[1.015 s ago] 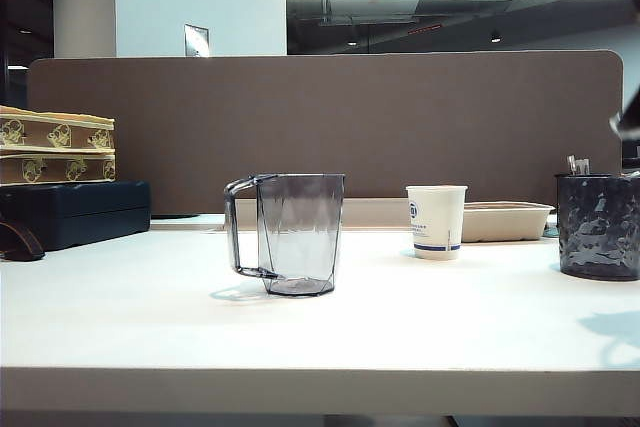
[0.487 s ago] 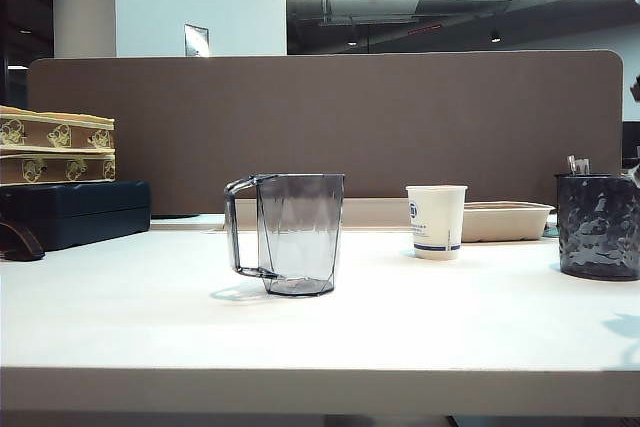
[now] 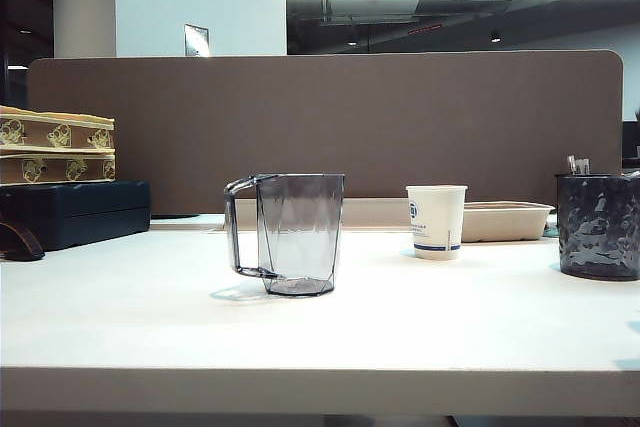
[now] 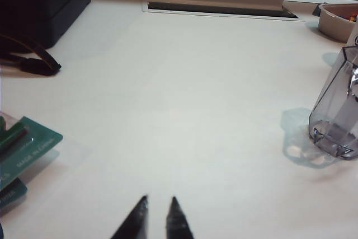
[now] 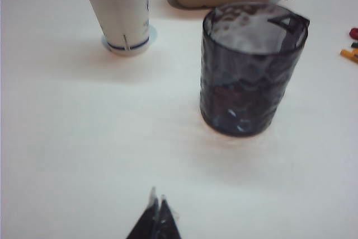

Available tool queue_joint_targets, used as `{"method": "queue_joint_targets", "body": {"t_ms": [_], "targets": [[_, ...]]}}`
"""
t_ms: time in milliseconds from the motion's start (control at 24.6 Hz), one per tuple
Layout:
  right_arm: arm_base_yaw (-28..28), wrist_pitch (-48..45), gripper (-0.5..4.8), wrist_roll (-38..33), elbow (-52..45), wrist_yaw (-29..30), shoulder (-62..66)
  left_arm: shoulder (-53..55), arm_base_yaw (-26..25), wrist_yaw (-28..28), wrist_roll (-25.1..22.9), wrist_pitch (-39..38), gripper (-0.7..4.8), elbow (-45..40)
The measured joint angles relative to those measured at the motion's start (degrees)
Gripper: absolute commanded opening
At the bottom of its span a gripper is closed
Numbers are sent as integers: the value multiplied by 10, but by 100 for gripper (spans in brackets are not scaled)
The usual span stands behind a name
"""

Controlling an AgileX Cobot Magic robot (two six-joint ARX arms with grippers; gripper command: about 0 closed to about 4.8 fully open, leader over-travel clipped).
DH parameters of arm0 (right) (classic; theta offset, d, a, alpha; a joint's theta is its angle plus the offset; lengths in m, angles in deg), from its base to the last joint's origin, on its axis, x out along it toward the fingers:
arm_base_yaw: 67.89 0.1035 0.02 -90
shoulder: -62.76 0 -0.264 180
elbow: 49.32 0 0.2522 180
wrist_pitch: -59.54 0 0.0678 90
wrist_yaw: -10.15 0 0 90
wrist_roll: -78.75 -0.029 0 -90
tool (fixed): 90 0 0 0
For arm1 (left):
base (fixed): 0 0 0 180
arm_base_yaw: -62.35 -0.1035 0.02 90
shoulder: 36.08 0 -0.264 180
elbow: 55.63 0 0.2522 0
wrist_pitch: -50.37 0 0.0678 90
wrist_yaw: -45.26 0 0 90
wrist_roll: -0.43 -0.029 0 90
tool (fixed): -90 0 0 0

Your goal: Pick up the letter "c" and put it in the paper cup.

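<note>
1. The left gripper (image 4: 158, 216) hangs above bare table (image 3: 420, 327), its 2 dark fingertips parted by a narrow gap with nothing between them. The clear grey pitcher (image 4: 337, 117) stands well off to one side of it.
2. The right gripper (image 5: 158, 216) hangs over the table near the dark textured holder (image 5: 251, 71), its tips pressed together and holding nothing.
3. The paper cup (image 5: 119, 10) stands upright beyond the holder, mouth open; in the exterior view it sits between the pitcher (image 3: 297, 234) and the holder (image 3: 598, 225), in front of a beige tray (image 3: 505, 219).
4. The letter "c" cannot be singled out. Small red and orange pieces (image 5: 351, 43) lie on the table at the edge of the right wrist view, past the holder, and more coloured bits fill the tray (too small and blurred to read any shape). Whether the cup already holds anything cannot be told.
5. Judgement: with both grippers empty and away from the pieces, the task stands either at its start or at its end.
6. If the pick is still to come, the next move calls for finding the C among the loose pieces, opening the right gripper's jaws, and coming down on a thin flat part that offers little to pinch.
</note>
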Motion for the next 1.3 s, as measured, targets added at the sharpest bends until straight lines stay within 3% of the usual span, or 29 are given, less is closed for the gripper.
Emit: {"method": "queue_joint_targets", "body": {"t_ms": [122, 447, 771, 1299], "targets": [[0, -24, -2, 0, -22, -7, 0, 0, 0, 0, -21, 3, 44, 0], [0, -33, -1, 2, -32, -109, 1, 0, 0, -3, -73, 7, 43, 0], [0, -128, -2, 23, -78, -113, 1, 0, 0, -35, -80, 7, 44, 0], [0, -124, -1, 24, -82, -115, 1, 0, 0, -35, -80, -25, 50, 0]]}}
